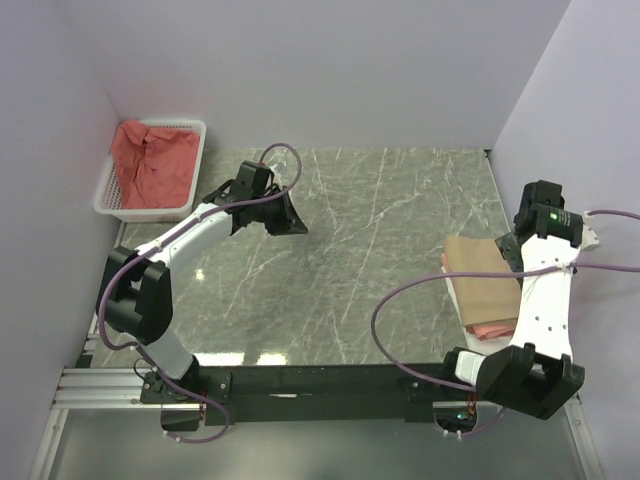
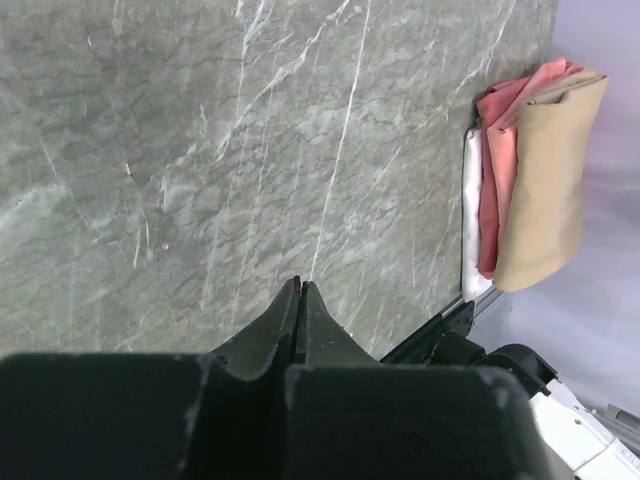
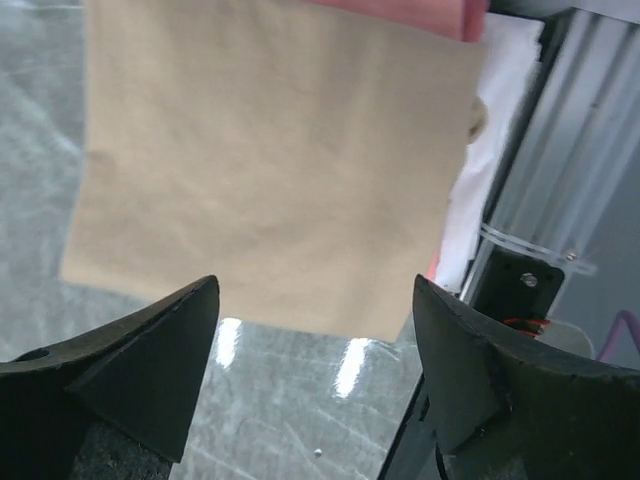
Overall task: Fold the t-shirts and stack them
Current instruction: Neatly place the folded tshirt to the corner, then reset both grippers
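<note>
The tan shirt lay folded flat at the right side of the bench, near the right arm; it was the top layer, with a pink shirt under it, whose edge showed at the near side; in the left wrist view a strip of white cloth showed beneath the pink one, at the bench's edge. The right pincer hung well above one edge of the tan shirt with its jaws wide apart; its fingers gripped nothing, and the cloth lay smooth below them, one straight edge crossing between the two tips.

The left pincer was fully closed, its two tips pressed together with nothing between them; it hovered over bare grey stone in the left half of the bench, well apart from the folded shirts, which its camera saw across the bench.

At the far left corner stood a white mesh basket, against the wall; a red shirt lay crumpled inside it, bunched up over the rim at the back; the left arm's wrist was near the basket, not touching it.
</note>
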Tool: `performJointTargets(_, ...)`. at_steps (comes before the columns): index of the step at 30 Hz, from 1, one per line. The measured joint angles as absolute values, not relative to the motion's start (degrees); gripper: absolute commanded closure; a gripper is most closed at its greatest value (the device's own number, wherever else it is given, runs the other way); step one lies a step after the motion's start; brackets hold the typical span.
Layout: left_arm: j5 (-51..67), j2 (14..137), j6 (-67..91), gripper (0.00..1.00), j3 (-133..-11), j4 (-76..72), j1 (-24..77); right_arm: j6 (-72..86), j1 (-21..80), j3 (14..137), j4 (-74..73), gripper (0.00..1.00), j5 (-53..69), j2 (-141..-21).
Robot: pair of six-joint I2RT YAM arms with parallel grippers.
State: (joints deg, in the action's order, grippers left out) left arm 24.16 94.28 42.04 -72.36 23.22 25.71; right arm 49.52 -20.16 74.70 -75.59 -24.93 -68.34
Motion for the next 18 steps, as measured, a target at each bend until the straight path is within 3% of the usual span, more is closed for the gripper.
performJointTargets(7,23.6,93.1,42.0,0.99,-71.6,23.3,25.7,48.0,-12.8,76.4,-73.2,0.18,-23.3,-66.3)
performJointTargets(18,11.6,77.6,41.1,0.95,-62.2,23.5,25.6,52.3,23.7,76.8,-65.8,0.18,-29.6,-68.6)
